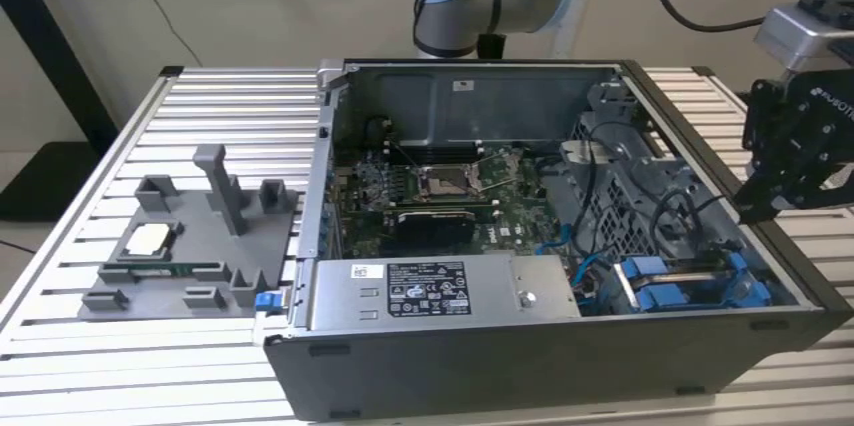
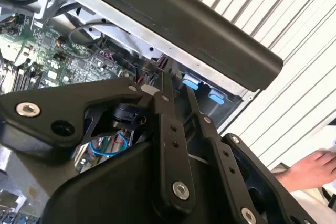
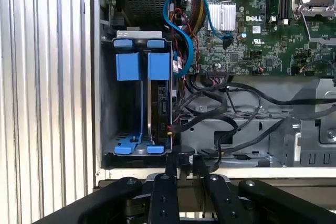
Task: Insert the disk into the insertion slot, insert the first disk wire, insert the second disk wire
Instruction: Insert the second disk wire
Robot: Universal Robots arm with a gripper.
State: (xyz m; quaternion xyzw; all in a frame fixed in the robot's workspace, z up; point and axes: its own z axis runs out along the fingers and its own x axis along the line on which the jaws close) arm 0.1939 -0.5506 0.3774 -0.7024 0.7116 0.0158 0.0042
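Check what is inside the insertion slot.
Inside the insertion slot: blue plastic fittings and what looks like the disk standing on edge. Its label and connectors are hidden.

An open computer case (image 1: 534, 366) fills the centre of the ribbed worktop (image 1: 200, 106), its green motherboard (image 1: 441, 196) above a grey labelled power-supply box (image 1: 441, 291), with a grey moulded fixture (image 1: 200, 246) at the left edge.

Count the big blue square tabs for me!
2, side by side in the insertion slot: one blue tab by the case wall, the other nearer the motherboard. More may be hidden.
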